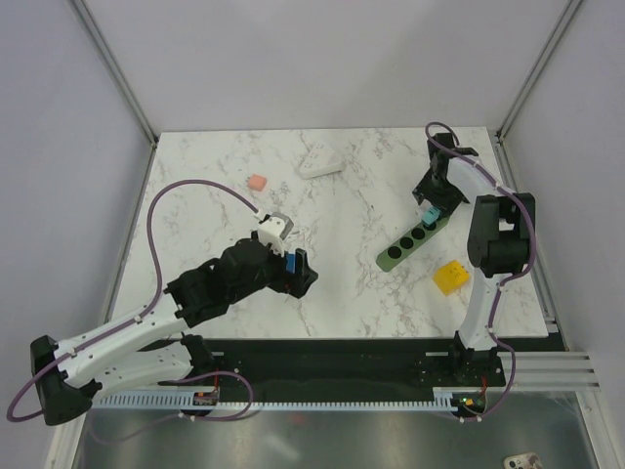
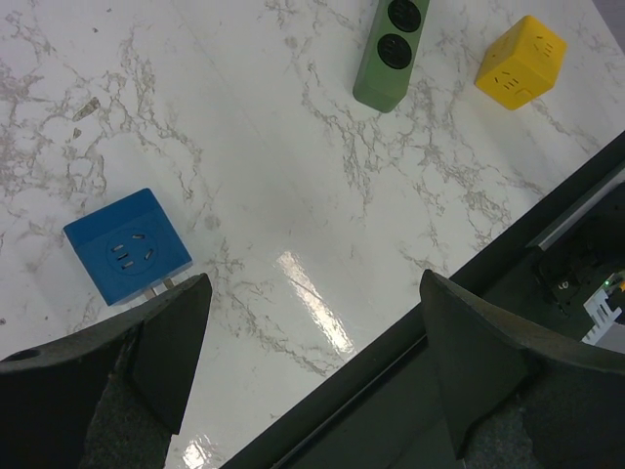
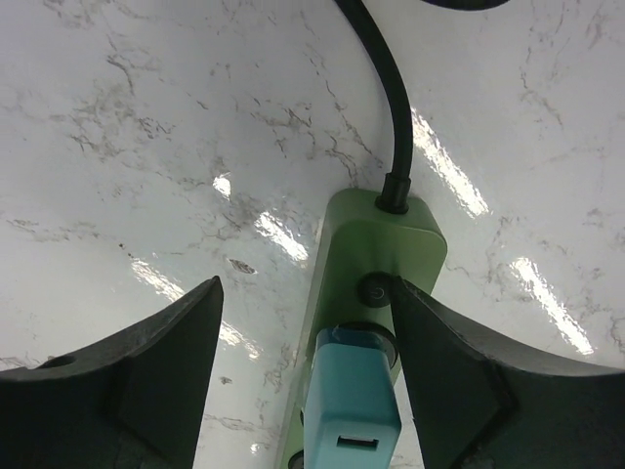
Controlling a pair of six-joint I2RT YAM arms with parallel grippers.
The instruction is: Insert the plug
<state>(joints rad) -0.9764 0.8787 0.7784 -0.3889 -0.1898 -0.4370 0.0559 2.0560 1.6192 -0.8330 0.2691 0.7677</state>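
Bright-blue and cube-shaped, the plug [image 2: 127,244] lies flat on the white marble bench [image 1: 342,293], towards the near edge and left of the middle, with its socketed face turned up. We see it well apart from the green power strip [image 1: 410,239], so it is not yet inserted.

Our left gripper [image 2: 314,283] hangs well above the bench with its jaws spread wide and nothing between them. The plug sits well below its left finger [image 2: 161,362]; they do not touch.

The power strip lies slantwise near the right edge, with a black cord [image 3: 386,88] leaving its far end. A pale-teal adapter [image 3: 352,391] stands seated in the strip beside the round switch. Our right gripper [image 3: 308,288] hovers over that end, its jaws parted to either side of the strip and the adapter. One finger [image 3: 459,391] stands very close to the adapter, the other well clear, and we see no grip on it.

A yellow block [image 1: 451,277] rests just nearer than the strip, towards the near right corner. A small pink block [image 1: 257,183] and a white wedge-shaped piece [image 1: 320,164] lie towards the far edge.
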